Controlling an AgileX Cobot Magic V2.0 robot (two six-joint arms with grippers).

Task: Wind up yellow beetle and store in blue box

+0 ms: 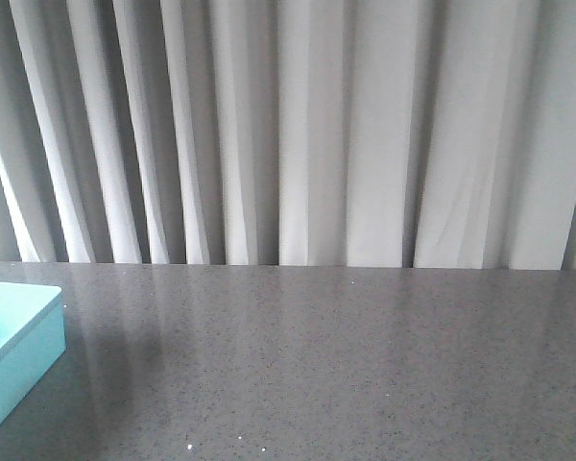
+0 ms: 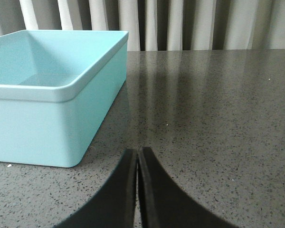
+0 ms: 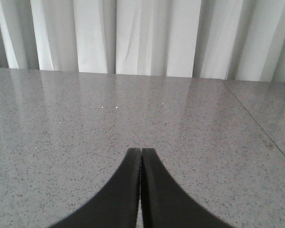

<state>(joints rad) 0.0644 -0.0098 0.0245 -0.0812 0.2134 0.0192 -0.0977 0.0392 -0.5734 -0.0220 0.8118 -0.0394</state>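
The box (image 1: 14,351) is being shown at the left edge of the front view, resting on the table (image 1: 346,365), with only one corner of it in frame. In the left wrist view the box (image 2: 52,99) is being seen more fully: it is standing open, its paler rim is running round the top, and its inside is showing only bare blue walls and floor. The beetle is not being seen in any of the three views, so its place cannot be told.

The left gripper (image 2: 138,154) is being held low over the table just beside the box, its two black fingers (image 2: 156,190) pressed together with nothing between them. The right gripper (image 3: 141,153) is likewise being held closed over a bare stretch of table (image 3: 204,133), its fingers (image 3: 161,190) meeting tip to tip and holding nothing. A pleated curtain (image 1: 317,125) is hanging behind the table's far edge.
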